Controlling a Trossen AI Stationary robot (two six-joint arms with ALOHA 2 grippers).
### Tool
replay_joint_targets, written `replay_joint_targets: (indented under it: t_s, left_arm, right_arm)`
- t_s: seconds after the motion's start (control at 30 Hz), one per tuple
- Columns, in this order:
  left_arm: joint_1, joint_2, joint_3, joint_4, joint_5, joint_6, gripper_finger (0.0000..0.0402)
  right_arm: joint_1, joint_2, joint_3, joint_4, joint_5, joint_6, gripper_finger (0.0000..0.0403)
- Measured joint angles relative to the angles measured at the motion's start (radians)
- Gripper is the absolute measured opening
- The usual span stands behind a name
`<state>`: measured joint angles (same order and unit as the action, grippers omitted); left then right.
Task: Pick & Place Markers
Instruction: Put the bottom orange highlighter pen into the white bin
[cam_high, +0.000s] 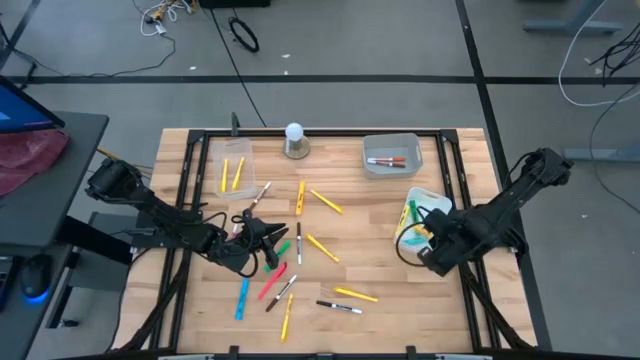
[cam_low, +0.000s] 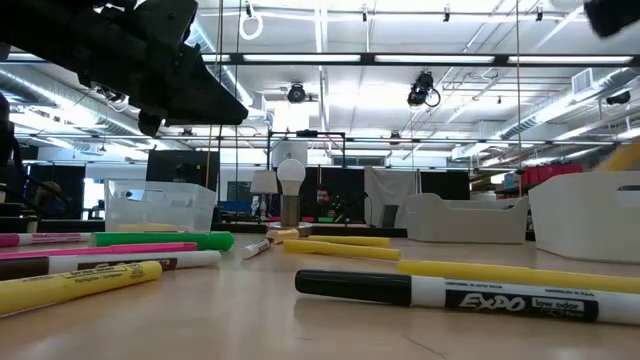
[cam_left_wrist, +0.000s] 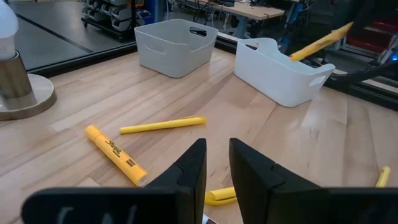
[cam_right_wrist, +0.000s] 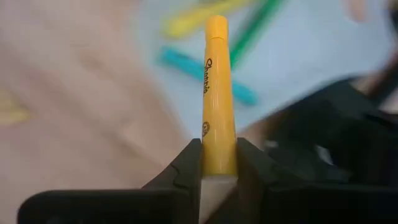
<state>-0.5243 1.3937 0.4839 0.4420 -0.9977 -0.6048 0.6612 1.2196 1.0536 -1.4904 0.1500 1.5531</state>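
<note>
Over the white bin (cam_high: 428, 196) at the table's right edge, the right gripper (cam_right_wrist: 217, 163) clamped a yellow Sharpie highlighter (cam_right_wrist: 217, 93) between its fingers, barrel pointing out past the tips; blurred yellow, green and teal markers lay in the bin below. At the table's left-centre, the left gripper (cam_left_wrist: 217, 163) hung well above loose markers (cam_high: 300, 260), its fingers nearly together with a narrow gap and nothing between them. Many of the rest lay scattered across the wooden table (cam_high: 380, 265).
</note>
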Motion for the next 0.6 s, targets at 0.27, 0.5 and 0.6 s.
replay_joint_targets:
  t_s: [0.27, 0.5, 0.6]
  left_arm:
    - [0.0, 0.0, 0.0, 0.002, 0.0, -0.004, 0.0074]
    - [0.006, 0.0, 0.0, 0.006, 0.0, -0.009, 0.0074]
    - [0.006, 0.0, 0.0, 0.008, 0.0, -0.012, 0.0073]
  right_arm:
    - [-0.143, -0.018, -0.219, 0.012, -0.062, 0.056, 0.0077]
    - [-0.254, -0.008, -0.317, 0.134, -0.079, -0.073, 0.0081]
    - [-0.269, -0.008, -0.314, 0.161, -0.037, -0.12, 0.0085]
